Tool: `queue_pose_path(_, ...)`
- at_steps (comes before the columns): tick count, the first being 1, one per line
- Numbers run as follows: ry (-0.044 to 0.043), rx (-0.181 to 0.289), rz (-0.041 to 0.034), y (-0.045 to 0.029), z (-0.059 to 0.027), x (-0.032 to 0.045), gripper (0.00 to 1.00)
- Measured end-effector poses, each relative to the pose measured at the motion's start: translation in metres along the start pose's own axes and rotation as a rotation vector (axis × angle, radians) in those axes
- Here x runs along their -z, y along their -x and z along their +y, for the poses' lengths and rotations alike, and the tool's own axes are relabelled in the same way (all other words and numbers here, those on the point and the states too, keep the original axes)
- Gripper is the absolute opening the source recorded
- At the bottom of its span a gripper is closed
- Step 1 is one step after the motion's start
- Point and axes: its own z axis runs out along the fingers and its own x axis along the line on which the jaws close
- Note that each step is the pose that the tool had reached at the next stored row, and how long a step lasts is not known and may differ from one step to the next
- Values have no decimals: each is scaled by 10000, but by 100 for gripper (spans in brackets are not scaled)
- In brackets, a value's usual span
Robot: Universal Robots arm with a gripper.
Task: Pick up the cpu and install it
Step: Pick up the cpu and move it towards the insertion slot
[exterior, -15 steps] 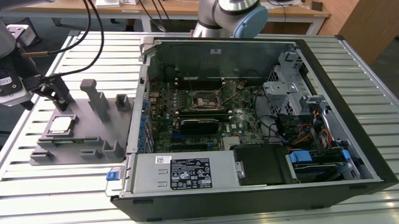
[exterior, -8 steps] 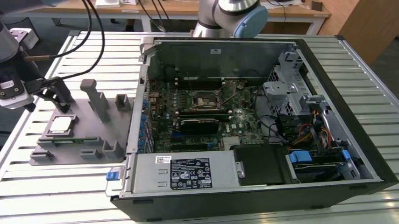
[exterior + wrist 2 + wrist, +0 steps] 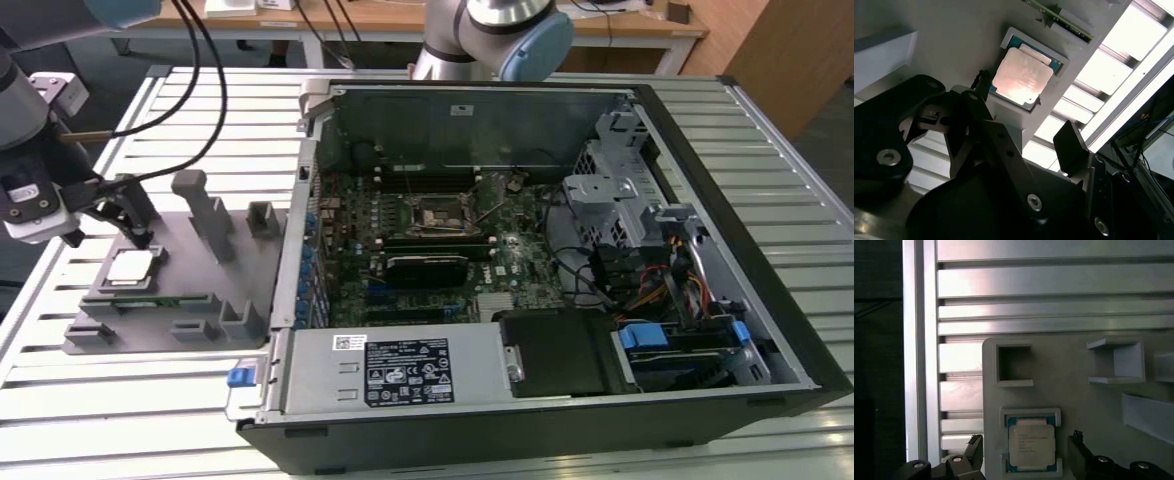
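Note:
The cpu (image 3: pixel 130 267), a flat square chip with a pale metal top, lies in a shallow seat on the grey fixture block (image 3: pixel 200 285) at the exterior view's left. My gripper (image 3: pixel 107 234) hovers just above it, open, with one black finger on each side and nothing held. In the first wrist view the cpu (image 3: pixel 1019 75) (image 3: pixel 1030 442) sits between the spread fingertips (image 3: pixel 1070 145) (image 3: pixel 975 442) without touching them. The motherboard's socket frame (image 3: pixel 434 212) lies inside the open computer case (image 3: pixel 694 150).
A narrow green circuit strip (image 3: pixel 134 303) lies in the fixture beside the cpu. Upright grey posts (image 3: pixel 198 205) rise from the fixture near my fingers. The slatted aluminium table (image 3: pixel 120 400) carries everything. A second arm's base (image 3: pixel 501 35) stands behind the case.

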Motion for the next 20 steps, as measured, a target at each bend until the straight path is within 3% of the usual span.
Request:
queue_pose_path(1, 0, 2, 0, 0, -4, -10, 82)
queue_pose_path(2, 1, 3, -2, 0, -6, -21, 75)
queue_pose_path(12, -2, 153, 6, 0, -23, -116, 75)
queue_pose_path(20, -8, 203, 7, 0, -25, -136, 75)
